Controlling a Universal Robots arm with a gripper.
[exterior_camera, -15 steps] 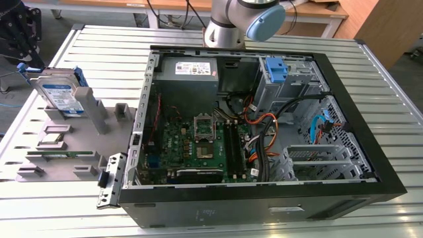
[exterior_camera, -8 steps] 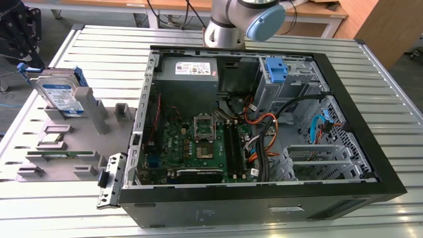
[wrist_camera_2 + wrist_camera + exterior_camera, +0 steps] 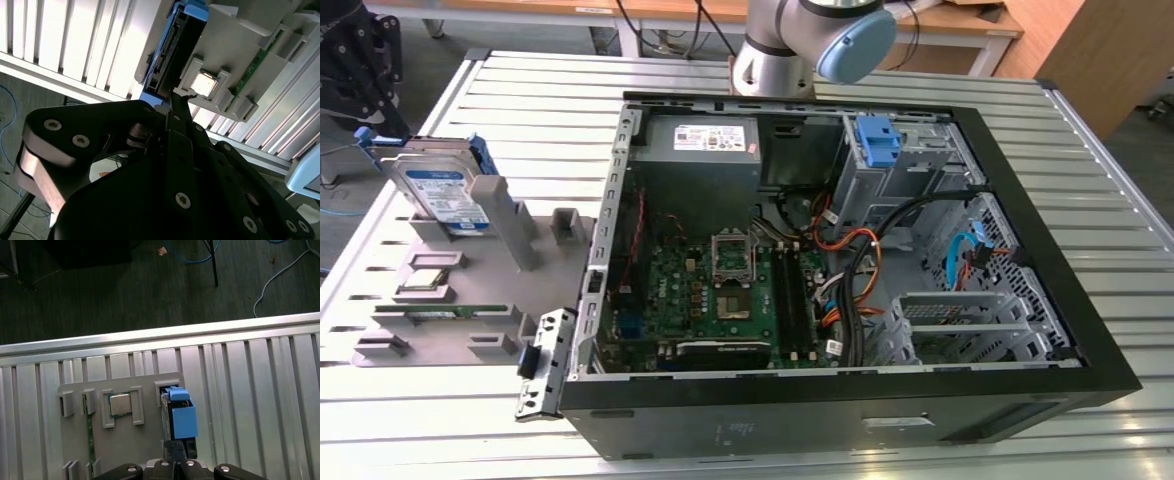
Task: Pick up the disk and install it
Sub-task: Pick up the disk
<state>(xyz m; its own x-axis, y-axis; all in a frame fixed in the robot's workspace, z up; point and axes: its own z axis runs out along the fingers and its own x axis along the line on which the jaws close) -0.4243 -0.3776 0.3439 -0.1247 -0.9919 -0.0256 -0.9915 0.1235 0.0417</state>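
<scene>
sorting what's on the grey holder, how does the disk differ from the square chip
The disk stands on edge in its slot; the square chip lies flat. The disk is far larger than the chip. The disk wears a blue frame; the chip is bare silver. Both sit on the grey holder.

Open case [image 3: 787,425] on slatted table [image 3: 520,90]; chip [image 3: 120,403] in grey holder [image 3: 125,442]

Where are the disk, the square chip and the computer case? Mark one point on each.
the disk [image 3: 443,195]: exterior view, on its white-and-blue label.
the square chip [image 3: 120,403]: first wrist view, on its metal top.
the computer case [image 3: 787,428]: exterior view, on its black outer panel.
</scene>
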